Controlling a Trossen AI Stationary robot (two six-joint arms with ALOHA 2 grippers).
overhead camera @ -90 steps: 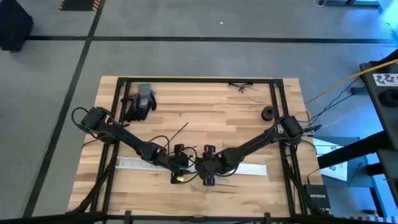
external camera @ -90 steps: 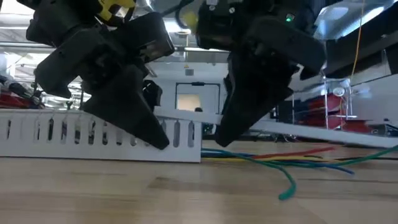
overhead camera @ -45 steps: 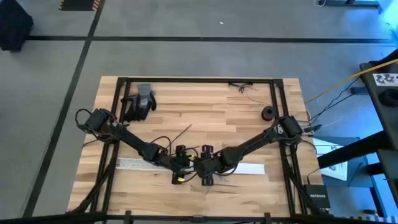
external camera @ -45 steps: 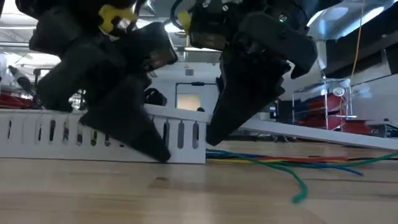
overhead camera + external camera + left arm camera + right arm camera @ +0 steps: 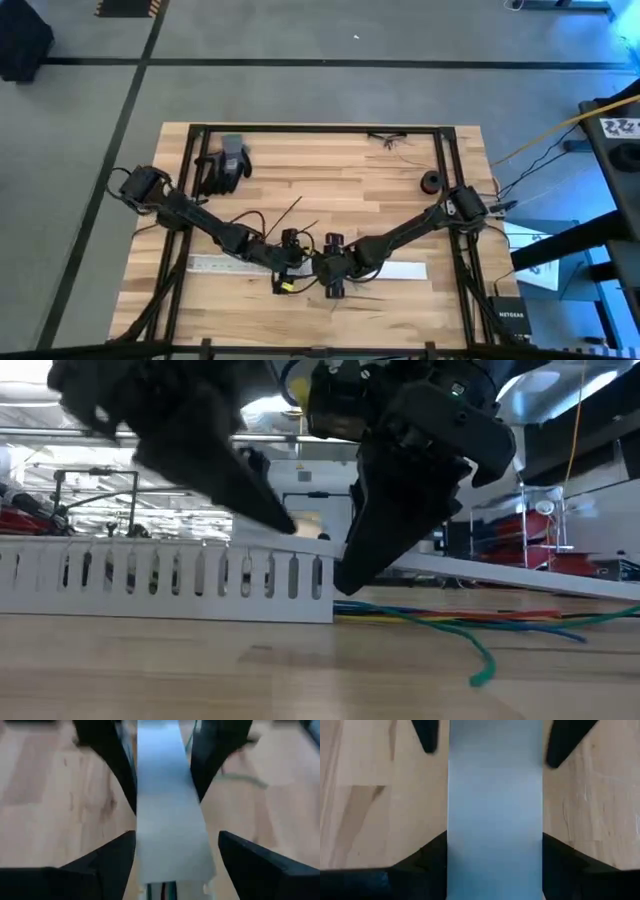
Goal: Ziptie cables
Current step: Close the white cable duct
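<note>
A white slotted duct (image 5: 170, 575) lies on the table near its front, left of centre (image 5: 215, 264). A flat white strip (image 5: 500, 575) runs on from the duct's end toward the table's right (image 5: 405, 270). The cables (image 5: 450, 618), thin green, blue, red and yellow strands, come out of the duct's end and lie on the wood. My left gripper (image 5: 295, 268) hangs open above the duct's end (image 5: 285, 525), its fingers (image 5: 112, 865) on either side of the strip. My right gripper (image 5: 322, 268) faces it, shut on the strip (image 5: 350, 575). My right gripper pinches the flat white strip by its two long edges (image 5: 451, 845), one finger (image 5: 432, 857) on each side. The fingers lie across the strip and come slanting down from the table's right. Their ends reach down beside the duct's end (image 5: 330, 595).
Dark gloves (image 5: 225, 165) lie at the far left of the table. A small black roll (image 5: 431, 182) and a few thin dark strands (image 5: 385, 138) sit at the far right. One thin dark strand (image 5: 290, 212) lies just beyond the left arm. A black frame (image 5: 320, 129) borders the table.
My left gripper has risen from table height beside the duct to just above the duct's top. The right gripper has stayed at the duct's end.
</note>
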